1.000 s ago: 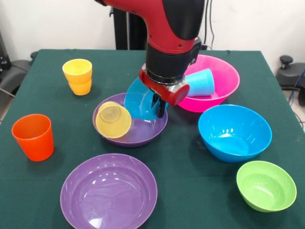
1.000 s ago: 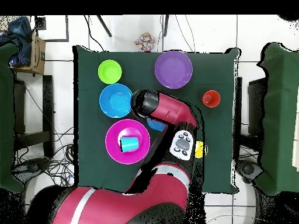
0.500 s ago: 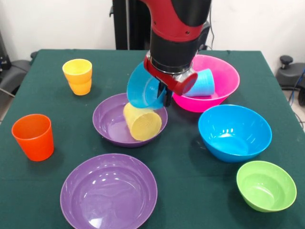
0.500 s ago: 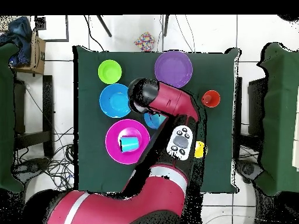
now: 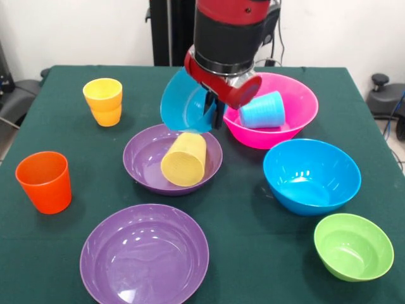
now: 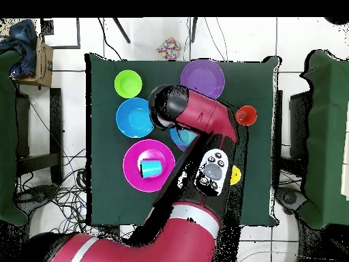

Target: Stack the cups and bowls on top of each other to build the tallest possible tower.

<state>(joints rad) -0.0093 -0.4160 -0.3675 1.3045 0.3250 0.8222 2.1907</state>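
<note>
Blue and tilted, a small bowl (image 5: pixel 183 104) is pinched by its rim in the closed gripper (image 5: pixel 214 114), lifted above a purple bowl (image 5: pixel 147 166). A pale yellow cup (image 5: pixel 184 159) lies sideways inside that purple bowl.

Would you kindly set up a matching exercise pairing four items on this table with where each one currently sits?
Things:
1. pale yellow cup
2. light blue cup
3. small blue bowl
4. orange cup

Places:
A. held tilted in the gripper
B. upright on the table
C. on its side in a purple bowl
D. on its side in the pink bowl

Pairs: 1-C, 2-D, 3-A, 4-B
</note>
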